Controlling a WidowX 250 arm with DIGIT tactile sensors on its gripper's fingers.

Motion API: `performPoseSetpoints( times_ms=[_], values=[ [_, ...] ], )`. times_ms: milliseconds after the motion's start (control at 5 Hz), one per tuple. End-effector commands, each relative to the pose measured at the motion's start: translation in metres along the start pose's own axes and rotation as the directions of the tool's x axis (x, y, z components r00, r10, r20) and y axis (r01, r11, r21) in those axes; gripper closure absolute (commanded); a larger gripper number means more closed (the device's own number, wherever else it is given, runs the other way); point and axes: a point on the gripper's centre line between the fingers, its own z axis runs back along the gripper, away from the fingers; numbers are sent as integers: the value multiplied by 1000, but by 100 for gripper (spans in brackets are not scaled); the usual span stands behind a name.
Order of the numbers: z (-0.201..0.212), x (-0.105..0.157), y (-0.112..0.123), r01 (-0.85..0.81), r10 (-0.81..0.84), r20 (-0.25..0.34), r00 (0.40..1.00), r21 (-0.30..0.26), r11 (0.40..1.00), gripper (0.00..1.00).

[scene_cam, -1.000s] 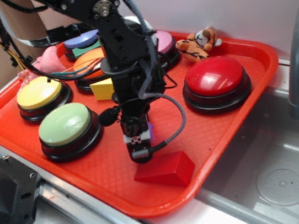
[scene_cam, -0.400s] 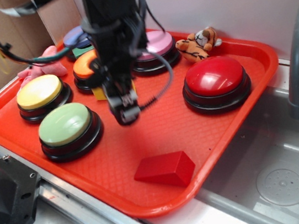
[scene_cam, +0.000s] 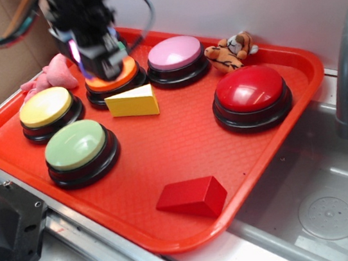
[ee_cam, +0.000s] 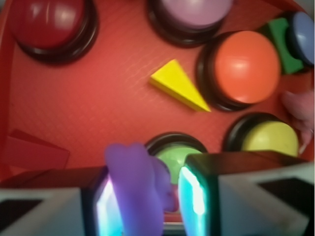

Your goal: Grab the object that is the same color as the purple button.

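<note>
With my gripper (ee_cam: 147, 201) closed on the purple toy (ee_cam: 135, 189), it hangs between the pads, raised above the tray's (scene_cam: 184, 155) back-left corner; grab looks secure.

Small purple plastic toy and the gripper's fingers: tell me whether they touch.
Touching. The wrist view shows the small purple plastic toy wedged between the fingers, pressed against the left one.
</note>
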Motion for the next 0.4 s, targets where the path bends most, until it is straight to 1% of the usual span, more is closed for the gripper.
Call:
performPoseSetpoints(
  times_ms=[0,200],
  values=[
    [52,-2,37,-112,115,122,986,-29,993,100],
    [52,-3,40,-99,96,111,989,17,995,100]
  ],
)
